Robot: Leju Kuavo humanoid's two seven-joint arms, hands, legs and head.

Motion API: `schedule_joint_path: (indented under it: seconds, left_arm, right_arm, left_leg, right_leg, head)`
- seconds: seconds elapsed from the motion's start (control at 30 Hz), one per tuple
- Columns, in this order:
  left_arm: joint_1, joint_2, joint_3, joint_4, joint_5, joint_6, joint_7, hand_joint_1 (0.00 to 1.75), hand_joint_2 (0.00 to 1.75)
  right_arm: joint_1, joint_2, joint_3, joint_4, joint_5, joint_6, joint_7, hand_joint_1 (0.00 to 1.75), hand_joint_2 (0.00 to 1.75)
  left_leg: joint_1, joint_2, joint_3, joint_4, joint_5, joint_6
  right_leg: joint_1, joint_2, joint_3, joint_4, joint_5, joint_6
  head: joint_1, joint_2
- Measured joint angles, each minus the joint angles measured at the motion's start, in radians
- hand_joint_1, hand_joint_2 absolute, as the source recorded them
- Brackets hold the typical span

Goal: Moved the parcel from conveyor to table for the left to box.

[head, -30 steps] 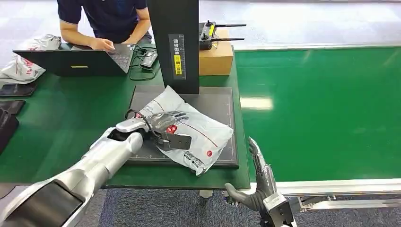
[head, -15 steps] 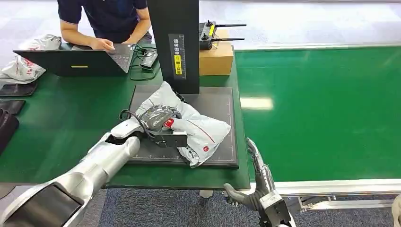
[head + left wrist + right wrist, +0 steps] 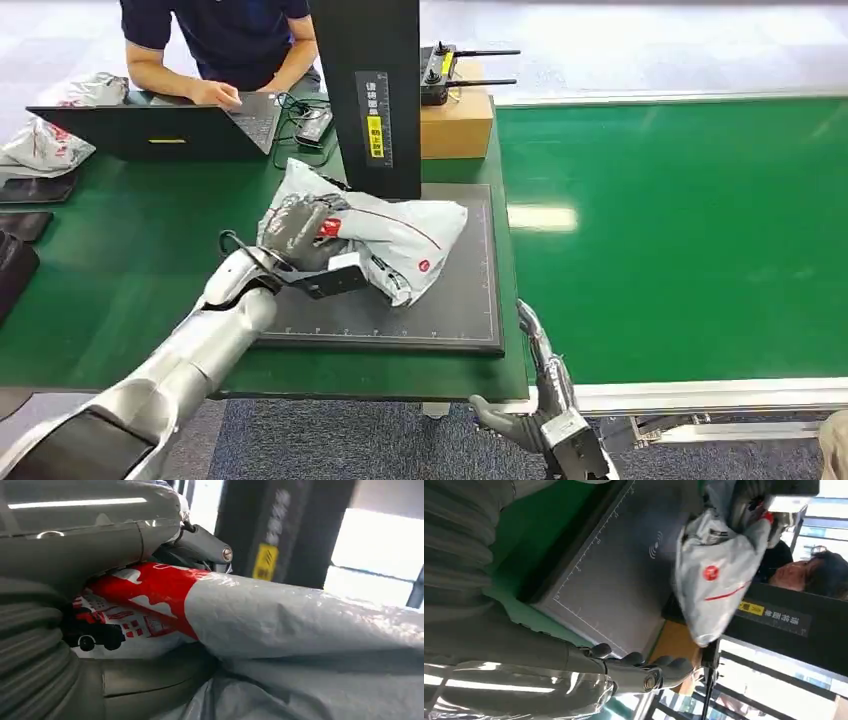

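Parcel-sorting workstation, probably a robotics test lab.
A green conveyor belt (image 3: 680,230) runs at three o'clock; a scanning mat (image 3: 450,290) sits centre; a person's laptop (image 3: 150,130) at eleven.

Grey plastic parcel (image 3: 400,235), soft and crumpled, with a thin red line across it, a small round red logo near one end and a red printed patch at the other. Held at that patched end in the left hand (image 3: 300,232), fingers closed over the top. Lifted and tilted above the dark mat (image 3: 440,320) on the green table (image 3: 130,250), far end close against the black column (image 3: 365,95). Whether any part touches the mat cannot be told.
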Motion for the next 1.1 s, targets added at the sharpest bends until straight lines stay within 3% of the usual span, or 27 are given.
schedule_joint_path:
  seconds: [0.37,0.67,0.9,1.1]
  left_arm:
    - [0.084,0.114,0.242,-0.195,0.240,0.074,-0.107,1.75,1.75]
    - [0.102,0.168,0.521,-0.209,0.344,0.171,-0.179,1.75,1.75]
    - [0.058,0.164,0.866,-0.177,0.052,0.171,-0.196,1.75,1.75]
    - [-0.016,0.139,1.181,-0.163,-0.212,0.171,-0.127,1.75,1.75]
  right_arm:
    - [-0.029,0.000,0.018,0.043,-0.022,-0.022,-0.008,0.00,1.75]
    - [-0.049,0.001,0.025,0.073,-0.035,-0.037,-0.011,0.00,1.75]
    - [-0.050,0.010,0.024,0.079,-0.041,-0.056,-0.010,0.00,1.75]
    - [-0.049,0.021,0.018,0.079,-0.043,-0.068,-0.007,0.00,1.75]
  left_leg:
    - [0.000,0.000,-0.001,0.000,0.000,0.000]
    - [0.001,0.000,-0.001,0.000,0.000,-0.001]
    - [0.001,0.001,-0.002,0.000,0.001,-0.001]
    - [0.001,0.001,-0.002,0.000,0.001,-0.001]
  right_leg:
    - [0.000,0.000,-0.001,0.000,0.000,0.000]
    - [0.001,0.000,-0.001,0.000,0.000,0.000]
    - [0.001,0.002,-0.002,0.000,0.000,0.000]
    - [0.001,0.002,-0.003,0.000,0.000,0.000]
  head:
    - [0.000,0.000]
    - [0.000,0.000]
    - [0.000,0.000]
    - [0.000,0.000]
